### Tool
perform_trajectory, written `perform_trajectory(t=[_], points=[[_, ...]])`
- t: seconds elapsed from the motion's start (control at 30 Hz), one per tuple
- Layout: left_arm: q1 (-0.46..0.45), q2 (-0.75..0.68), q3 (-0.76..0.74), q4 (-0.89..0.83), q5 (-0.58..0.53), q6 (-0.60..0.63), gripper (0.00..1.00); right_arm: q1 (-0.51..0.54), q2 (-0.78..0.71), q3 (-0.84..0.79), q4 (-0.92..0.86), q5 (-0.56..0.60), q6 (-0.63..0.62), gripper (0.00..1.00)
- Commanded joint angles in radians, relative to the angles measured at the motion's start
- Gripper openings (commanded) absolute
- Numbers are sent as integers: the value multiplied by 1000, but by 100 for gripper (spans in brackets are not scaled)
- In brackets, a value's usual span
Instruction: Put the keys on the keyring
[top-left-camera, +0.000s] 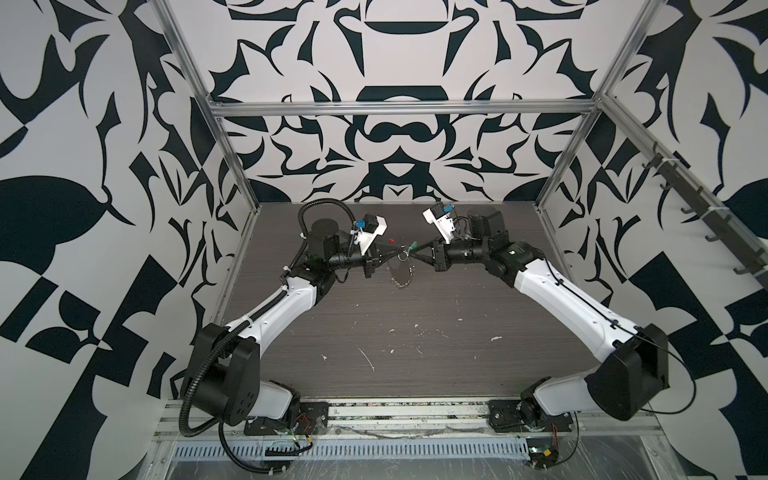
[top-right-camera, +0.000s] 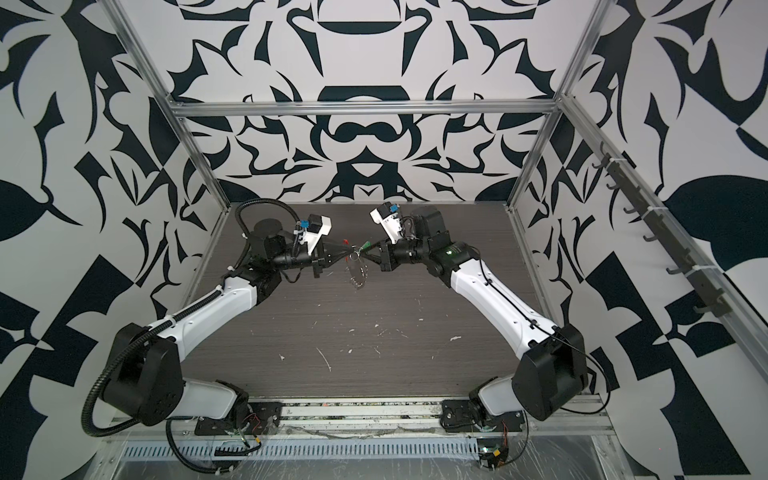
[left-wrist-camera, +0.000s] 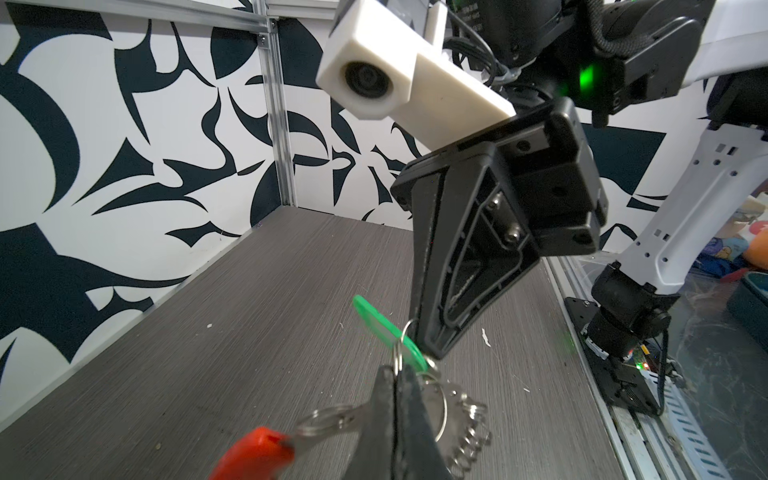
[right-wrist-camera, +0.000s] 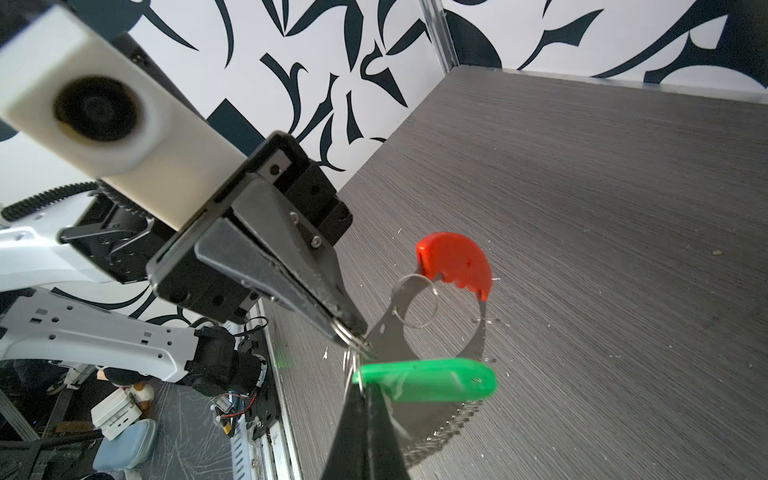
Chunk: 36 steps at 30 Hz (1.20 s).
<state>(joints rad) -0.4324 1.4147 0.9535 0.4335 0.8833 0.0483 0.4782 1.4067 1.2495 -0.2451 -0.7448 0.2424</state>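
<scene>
Keyring: a large flat silver metal keyring (right-wrist-camera: 388, 332) with a curved red-orange plastic segment (right-wrist-camera: 453, 262) and a row of small silver rings (right-wrist-camera: 451, 424) strung along it. It hangs in the air, lifted off the dark grey wood-grain table (top-left-camera: 415, 332) beneath it.
Left gripper: the left gripper (right-wrist-camera: 353, 328) has its black fingers (left-wrist-camera: 386, 415) pressed fully together on the keyring, pinching a small ring at the edge of the metal band.
Keys: a small bright green oblong plastic tag (right-wrist-camera: 428, 380) is held up just beside the keyring. In the right wrist view it lies across the band, between the red-orange segment and the row of small rings. The end with its tiny ring sits close to the spot where the left fingers grip. Whether that ring is threaded onto the keyring cannot be told.
Right gripper: the right gripper (right-wrist-camera: 362, 392) has its fingers (right-wrist-camera: 353, 436) closed tight on the ring end of the green tag, with its tips right against the keyring.
Both top views: the two grippers meet tip to tip at the keyring, and the loop dangles below them.
</scene>
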Motion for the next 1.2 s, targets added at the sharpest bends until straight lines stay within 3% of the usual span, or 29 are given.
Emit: perform_trajectory(t=[0.0,1.17], points=[[-3,-18,39,-5,34,15,0,-6,-44,23,48,-7,7,0],[-11,-21,53,-72,36,64,0,31,9,96,-18,25,-43,0]])
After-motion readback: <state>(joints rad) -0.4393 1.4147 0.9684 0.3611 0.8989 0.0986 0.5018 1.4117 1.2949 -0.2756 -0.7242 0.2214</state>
